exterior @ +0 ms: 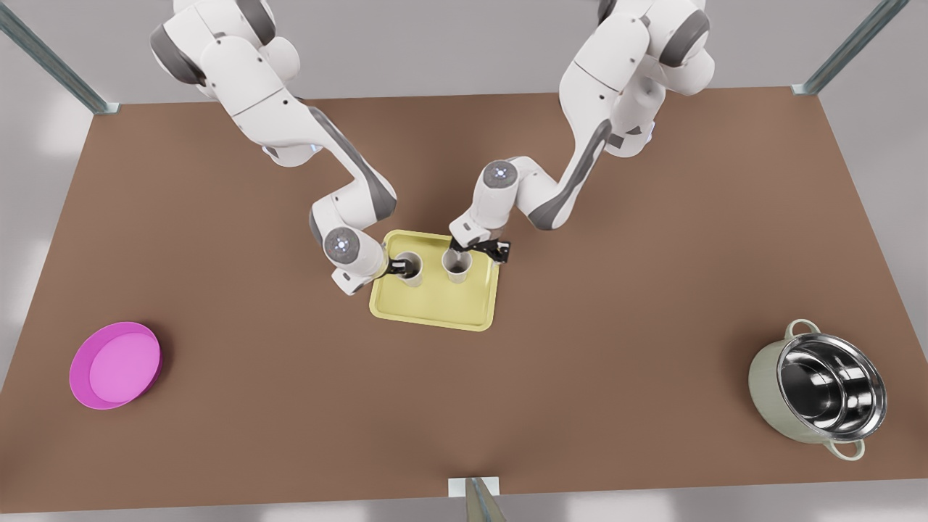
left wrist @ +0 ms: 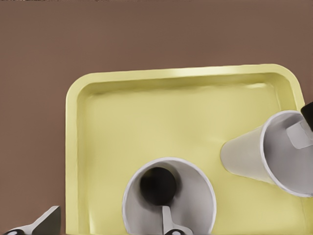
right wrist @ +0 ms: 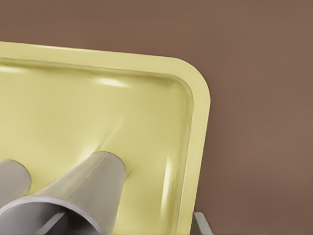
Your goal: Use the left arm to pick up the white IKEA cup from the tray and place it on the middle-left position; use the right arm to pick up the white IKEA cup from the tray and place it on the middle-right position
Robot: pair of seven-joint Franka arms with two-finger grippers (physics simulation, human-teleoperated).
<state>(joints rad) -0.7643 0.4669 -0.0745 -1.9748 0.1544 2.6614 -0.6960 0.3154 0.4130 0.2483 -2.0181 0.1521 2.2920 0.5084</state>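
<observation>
Front view shows the left gripper point(exterior: 401, 267) straddling one white cup's point(exterior: 410, 269) rim and the right gripper point(exterior: 459, 250) likewise astride the other cup's point(exterior: 457, 267) rim on the tray point(exterior: 435, 308), so both seem mid-grasp and next should lift straight up.

Plain brown tabletop point(exterior: 616, 348) all round, pale grey walls point(exterior: 435, 43) behind it, and metal frame posts point(exterior: 51, 61) angling off the far corners, soft even light.

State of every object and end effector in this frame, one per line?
Pale yellow rectangular plastic tray: flat on table, holding both cups.
White cup, front view's left: upright, left end effector straddling its rim.
White cup, front view's right: upright, right end effector at its rim.
Magenta plate: empty.
Steel pot: empty.
</observation>
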